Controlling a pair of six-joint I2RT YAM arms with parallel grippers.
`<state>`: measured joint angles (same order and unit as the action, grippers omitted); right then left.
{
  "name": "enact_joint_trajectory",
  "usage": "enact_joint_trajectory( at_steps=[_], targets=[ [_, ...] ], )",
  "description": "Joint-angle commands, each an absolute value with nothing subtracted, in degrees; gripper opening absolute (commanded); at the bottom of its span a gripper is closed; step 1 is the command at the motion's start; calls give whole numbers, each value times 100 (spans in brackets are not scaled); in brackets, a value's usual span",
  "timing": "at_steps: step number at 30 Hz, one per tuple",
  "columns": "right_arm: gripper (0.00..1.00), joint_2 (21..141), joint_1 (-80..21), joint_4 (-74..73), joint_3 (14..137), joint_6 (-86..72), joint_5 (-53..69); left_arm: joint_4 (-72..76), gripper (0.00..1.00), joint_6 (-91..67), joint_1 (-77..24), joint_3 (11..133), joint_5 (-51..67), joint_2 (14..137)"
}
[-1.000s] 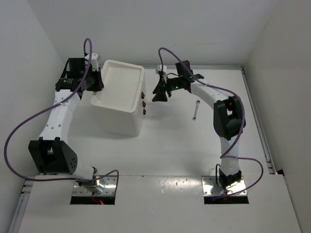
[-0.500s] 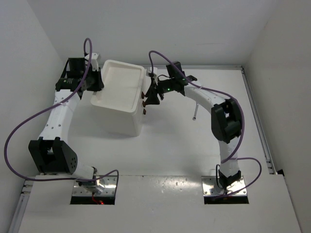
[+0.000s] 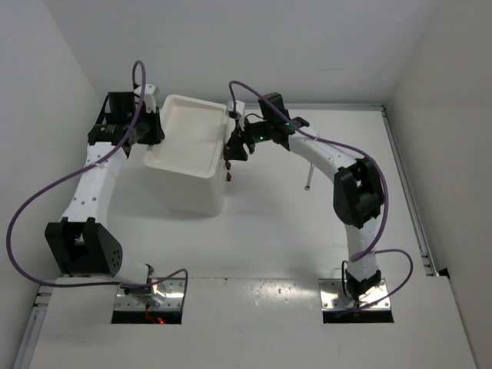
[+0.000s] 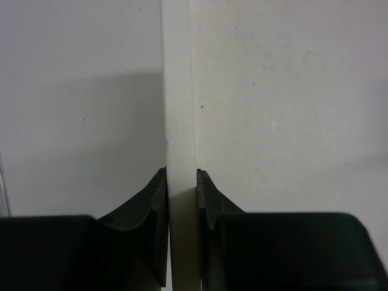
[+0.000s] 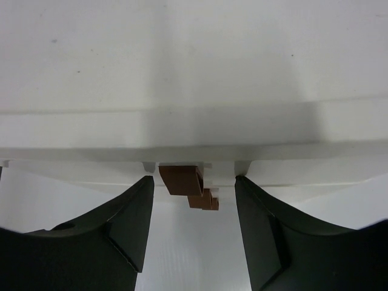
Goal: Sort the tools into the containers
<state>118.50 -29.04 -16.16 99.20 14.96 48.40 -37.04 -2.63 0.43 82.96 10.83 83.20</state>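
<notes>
The white drawer unit (image 3: 192, 134) stands at the back left, with its tray top bare and dark brown knobs (image 3: 228, 164) on its right face. My left gripper (image 3: 156, 131) is shut on the tray's left rim; in the left wrist view both jaws (image 4: 181, 182) press the thin white rim (image 4: 179, 91). My right gripper (image 3: 231, 149) is open at the unit's right face. In the right wrist view its jaws (image 5: 193, 182) stand either side of the top brown knob (image 5: 180, 179) without touching it. A slim silver tool (image 3: 309, 175) lies on the table to the right. The other tools are out of view.
White walls close in the table at the back and both sides. A metal rail (image 3: 405, 192) runs along the right edge. The arm bases (image 3: 357, 296) sit at the near edge.
My right gripper has moved left from the open table to the drawer unit's knobbed face. The left arm and the drawer unit have not moved.
</notes>
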Motion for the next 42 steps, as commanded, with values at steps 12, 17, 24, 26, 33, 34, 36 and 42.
enact_joint_trajectory(
  at_steps=[12, 17, 24, 26, 33, 34, 36, 42],
  targets=[
    [4, 11462, -2945, -1327, 10160, 1572, 4781, -3885, 0, -817, -18, 7901, 1469, 8376],
    [1, 11128, -2760, -1573, 9634, 1976, 4729, -3700, 0, -1063, -18, 7901, 906, 8200],
    [0, 10486, -2347, -1863, 8684, 2329, 4676, -3552, 0, -1379, 44, 8016, 493, 8078],
    [0, 10398, -2189, -1915, 8561, 2382, 4676, -3490, 0, -1467, 44, 7963, 414, 8016],
    [26, 10283, -1986, -2109, 8332, 2496, 4676, -3376, 1, -1529, 44, 7963, 491, 7963],
    [43, 10283, -1986, -2109, 8332, 2496, 4676, -3375, 8, -1529, 44, 7963, 553, 8024],
    [55, 10283, -1986, -2109, 8271, 2496, 4676, -3375, 33, -1477, 44, 7963, 554, 8024],
    [63, 10029, -1872, -1811, 8271, 1663, 4527, -3375, 94, -1406, 44, 8304, 799, 8077]
  ],
)
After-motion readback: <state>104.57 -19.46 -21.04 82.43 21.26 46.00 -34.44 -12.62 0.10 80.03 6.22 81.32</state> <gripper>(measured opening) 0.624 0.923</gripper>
